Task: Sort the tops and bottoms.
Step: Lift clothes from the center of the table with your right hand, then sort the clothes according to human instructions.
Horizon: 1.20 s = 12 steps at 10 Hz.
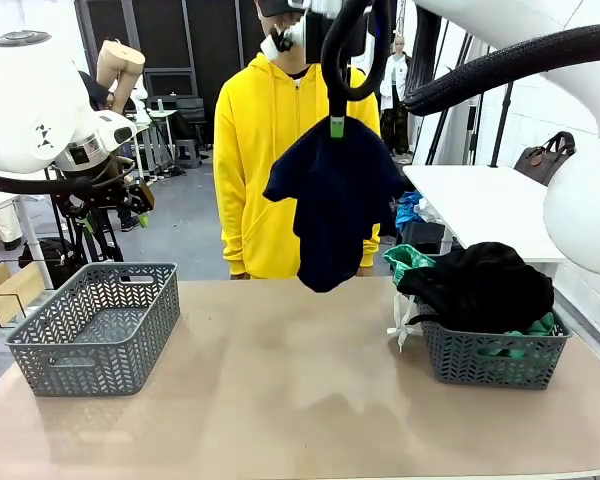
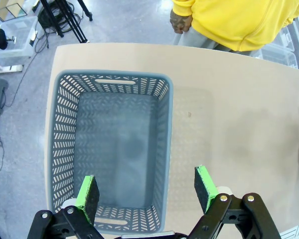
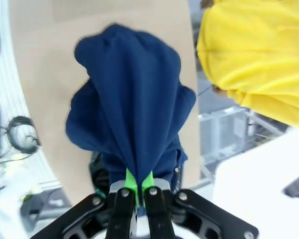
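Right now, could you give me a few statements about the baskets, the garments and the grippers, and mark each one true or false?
1. The right gripper is shut on the navy garment, which hangs above the table. True.
2. The left basket already holds a garment. False: the left wrist view shows its floor bare.
3. The left gripper is open, above the left basket. True.
4. The right basket holds nothing. False: a black garment is piled on it, with green cloth beneath.
5. The person in the yellow hoodie is holding the navy garment. False: only the right gripper grips it.
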Each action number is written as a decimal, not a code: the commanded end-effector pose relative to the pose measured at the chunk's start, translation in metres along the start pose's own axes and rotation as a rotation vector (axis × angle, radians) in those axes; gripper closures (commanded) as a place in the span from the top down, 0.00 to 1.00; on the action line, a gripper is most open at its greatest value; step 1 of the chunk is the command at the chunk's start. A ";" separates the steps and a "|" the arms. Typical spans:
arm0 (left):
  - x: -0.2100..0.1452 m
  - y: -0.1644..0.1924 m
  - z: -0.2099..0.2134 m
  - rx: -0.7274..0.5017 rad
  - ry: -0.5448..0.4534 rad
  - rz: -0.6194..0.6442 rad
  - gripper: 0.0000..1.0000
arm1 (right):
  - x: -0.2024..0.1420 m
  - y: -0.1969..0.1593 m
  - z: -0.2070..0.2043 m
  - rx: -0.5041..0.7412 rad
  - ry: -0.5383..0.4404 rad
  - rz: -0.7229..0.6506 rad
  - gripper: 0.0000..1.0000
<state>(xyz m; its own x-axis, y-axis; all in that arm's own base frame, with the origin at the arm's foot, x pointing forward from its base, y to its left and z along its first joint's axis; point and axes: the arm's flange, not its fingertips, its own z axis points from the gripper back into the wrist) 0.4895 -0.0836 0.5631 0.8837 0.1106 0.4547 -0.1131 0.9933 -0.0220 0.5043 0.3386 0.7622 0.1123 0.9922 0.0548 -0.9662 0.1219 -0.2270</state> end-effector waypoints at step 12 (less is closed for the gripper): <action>-0.003 0.001 -0.001 -0.010 -0.012 0.019 1.00 | -0.003 0.009 0.021 -0.012 -0.017 -0.010 0.00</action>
<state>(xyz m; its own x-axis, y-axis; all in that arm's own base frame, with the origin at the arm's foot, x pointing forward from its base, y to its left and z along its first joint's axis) 0.4895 -0.0836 0.5629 0.8839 0.1107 0.4545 -0.1132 0.9933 -0.0218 0.4904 0.3362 0.7772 0.1189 0.9910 0.0606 -0.9643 0.1298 -0.2308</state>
